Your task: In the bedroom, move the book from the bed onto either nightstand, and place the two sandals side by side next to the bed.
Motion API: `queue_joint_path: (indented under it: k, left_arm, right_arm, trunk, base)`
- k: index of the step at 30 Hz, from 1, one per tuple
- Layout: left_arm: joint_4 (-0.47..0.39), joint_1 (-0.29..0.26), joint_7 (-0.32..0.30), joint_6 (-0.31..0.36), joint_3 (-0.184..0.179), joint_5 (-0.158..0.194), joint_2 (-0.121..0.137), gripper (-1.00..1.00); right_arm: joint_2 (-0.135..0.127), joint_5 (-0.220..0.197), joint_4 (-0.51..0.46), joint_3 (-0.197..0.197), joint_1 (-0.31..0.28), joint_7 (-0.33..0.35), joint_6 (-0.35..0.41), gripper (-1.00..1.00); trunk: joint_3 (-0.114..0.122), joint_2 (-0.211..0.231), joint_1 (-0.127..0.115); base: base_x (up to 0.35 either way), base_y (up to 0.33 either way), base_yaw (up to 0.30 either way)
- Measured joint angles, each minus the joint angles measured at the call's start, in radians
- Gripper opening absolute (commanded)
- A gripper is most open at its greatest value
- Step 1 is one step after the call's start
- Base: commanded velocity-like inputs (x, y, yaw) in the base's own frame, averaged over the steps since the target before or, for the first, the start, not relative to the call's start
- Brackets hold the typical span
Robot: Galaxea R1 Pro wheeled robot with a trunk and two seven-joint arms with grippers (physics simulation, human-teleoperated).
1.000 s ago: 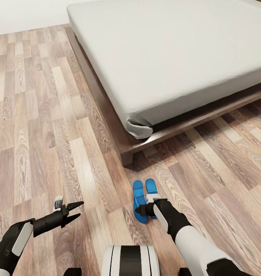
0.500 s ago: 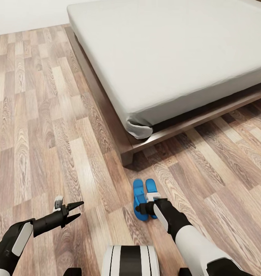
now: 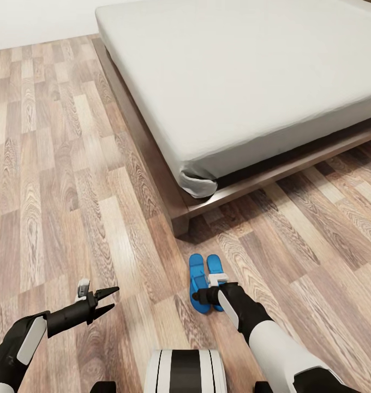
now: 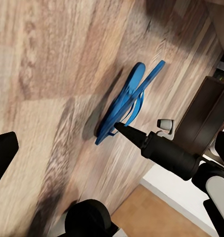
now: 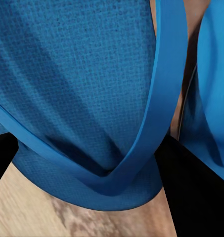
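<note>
Two blue sandals [image 3: 206, 283] are seen side by side, one lying on the wood-plank floor [image 3: 60, 207] and the other held tilted a little above it by the right pincer, just off the corner of the bed [image 3: 245, 93]. Their long axes run parallel, pointing away from the robot toward that bed corner. In the head view the middles of both sandals are covered by the right pincer [image 3: 201, 297], which is lowered right onto them, so its tips can't really be made out there.

The right wrist view gets in way closer: the woven sole of one sandal [image 5: 87, 98] is seen between the two dark fingers [image 5: 196, 192], with the strap's V sitting right at the gap. The fingers are spread on either side of the strap, with the sandal held between them. A sliver of the second sandal [image 5: 213, 98] is cut off at the frame edge beside that finger.

From the left wrist view the pair [image 4: 129, 101] is caught edge-on and a bit blurred, with one pointed tip of the right pincer [image 4: 122, 129] touching or just above the strap end. The dark bed frame [image 4: 208, 116] is partly visible beyond.

The left pincer [image 3: 106, 302] is held above bare floor, well apart from the sandals, its fingers parted and nothing between them.
</note>
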Motion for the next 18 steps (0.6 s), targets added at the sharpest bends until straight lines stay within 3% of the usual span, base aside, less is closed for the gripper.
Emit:
queue_joint_path:
  k: [18]
  left_arm:
    - [-0.001, 0.0, 0.0, 0.002, 0.0, 0.0, 0.001, 1.0]
  right_arm:
    - [0.0, -0.002, 0.0, 0.0, -0.004, -0.042, -0.013, -1.0]
  trunk:
    - [0.0, 0.0, 0.0]
  base:
    - [0.0, 0.0, 0.0]
